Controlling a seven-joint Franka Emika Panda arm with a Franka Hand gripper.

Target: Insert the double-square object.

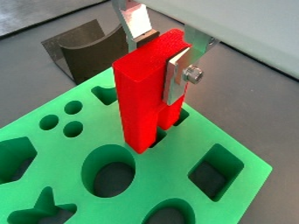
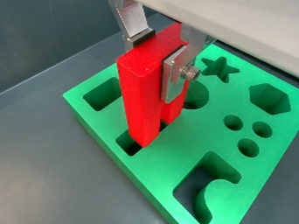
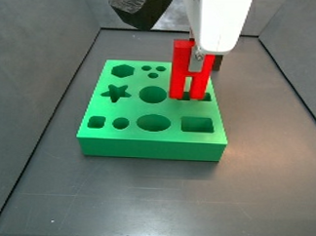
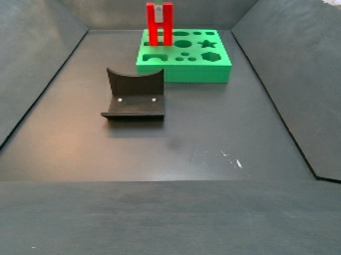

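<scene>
With the gripper (image 1: pixel 165 59) clamped on the double-square object (image 1: pixel 147 91) standing on the green block (image 3: pixel 153 139), you have open floor at 6 o'clock; the dark curved block (image 4: pixel 134 97) sits well apart.

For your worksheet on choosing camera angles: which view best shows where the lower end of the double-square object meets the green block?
A wrist view: the double-square object, clamped in the gripper, has its lower end beside a slot in the green block. Both side views show it small; the gripper is out of frame in one.

gripper (image 1: pixel 163 54) above block, jaws on the double-square object (image 1: pixel 146 92) | object upright, lower ends beside block (image 3: pixel 154 115) slot | curved block (image 4: pixel 134 96) apart on tabletop (image 4: pixel 186 159)
</scene>
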